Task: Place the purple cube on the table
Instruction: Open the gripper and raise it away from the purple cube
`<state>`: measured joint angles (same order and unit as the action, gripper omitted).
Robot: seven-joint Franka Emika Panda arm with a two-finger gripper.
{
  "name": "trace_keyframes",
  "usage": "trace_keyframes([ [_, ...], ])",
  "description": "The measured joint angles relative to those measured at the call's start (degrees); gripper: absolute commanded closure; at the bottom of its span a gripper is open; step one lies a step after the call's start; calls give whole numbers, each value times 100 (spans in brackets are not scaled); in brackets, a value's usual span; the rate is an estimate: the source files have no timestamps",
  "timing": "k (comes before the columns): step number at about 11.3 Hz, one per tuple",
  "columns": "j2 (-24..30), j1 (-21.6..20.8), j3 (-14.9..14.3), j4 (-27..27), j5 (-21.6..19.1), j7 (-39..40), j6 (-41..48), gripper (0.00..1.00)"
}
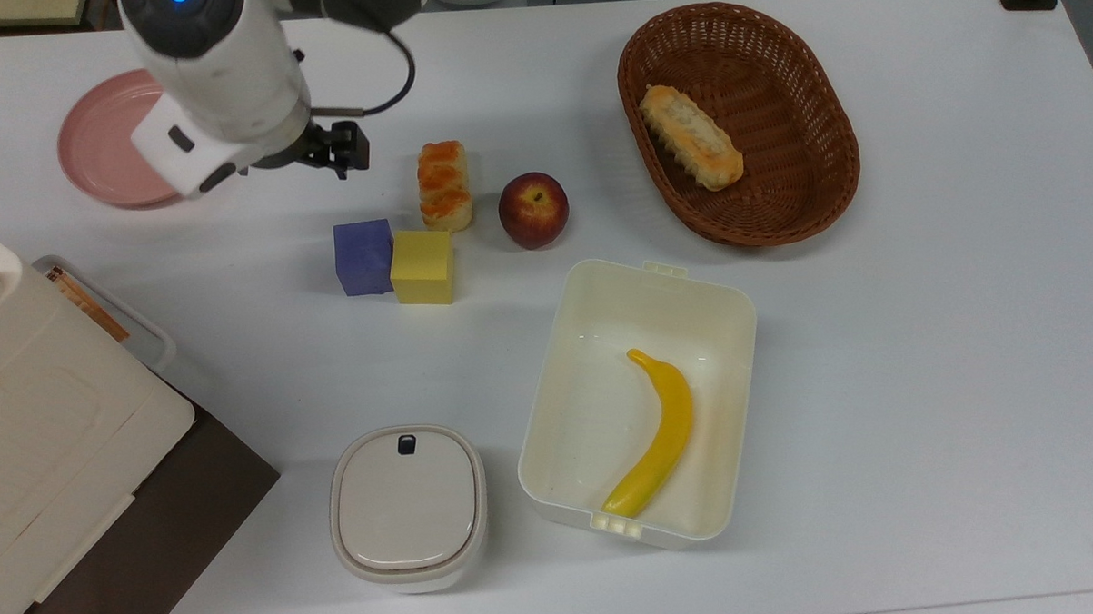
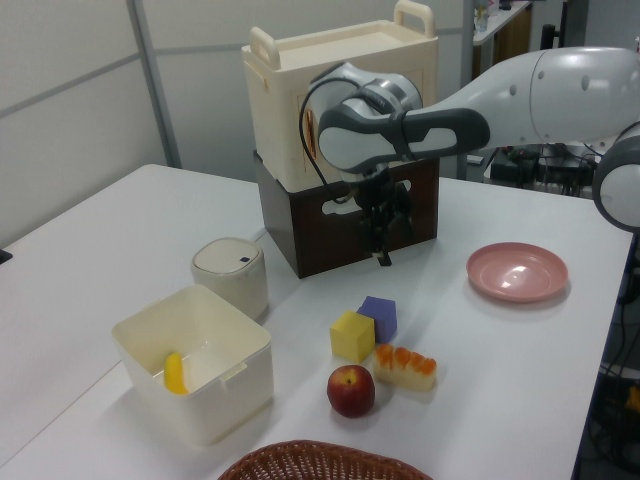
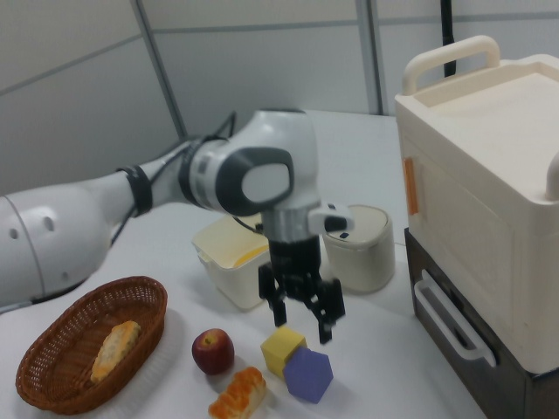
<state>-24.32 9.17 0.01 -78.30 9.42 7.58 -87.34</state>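
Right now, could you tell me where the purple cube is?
In the top view, the purple cube sits on the table, touching the yellow cube's left side, below the open hand.

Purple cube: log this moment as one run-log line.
purple cube: on table, touching yellow cube | hand: open, empty, above the cubes | pink plate: bare | task: done

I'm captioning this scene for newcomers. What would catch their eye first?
Probably the open gripper hanging just above the purple cube, which sits on the white table touching the yellow cube. Then the banana in the cream bin, near the top view's bottom.
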Motion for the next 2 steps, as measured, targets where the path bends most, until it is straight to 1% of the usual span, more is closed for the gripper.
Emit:
trace_keyframes([
  [2,298,-62,0,83,2,0,-145,0],
])
